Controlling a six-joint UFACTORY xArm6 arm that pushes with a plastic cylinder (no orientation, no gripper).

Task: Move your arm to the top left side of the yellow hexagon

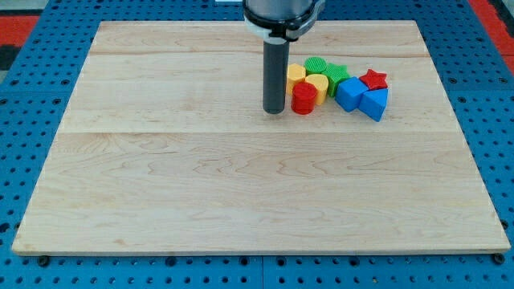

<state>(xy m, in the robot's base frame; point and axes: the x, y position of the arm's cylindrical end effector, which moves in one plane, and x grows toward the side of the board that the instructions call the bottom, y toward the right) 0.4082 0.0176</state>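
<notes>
Our tip [274, 111] rested on the tabletop [201, 177], just left of the red cylinder [303, 99]. We carried no hand, so none could open or close. The yellow hexagon [296, 75] lay up-right of the tip; its top-left side remained unreached.
</notes>
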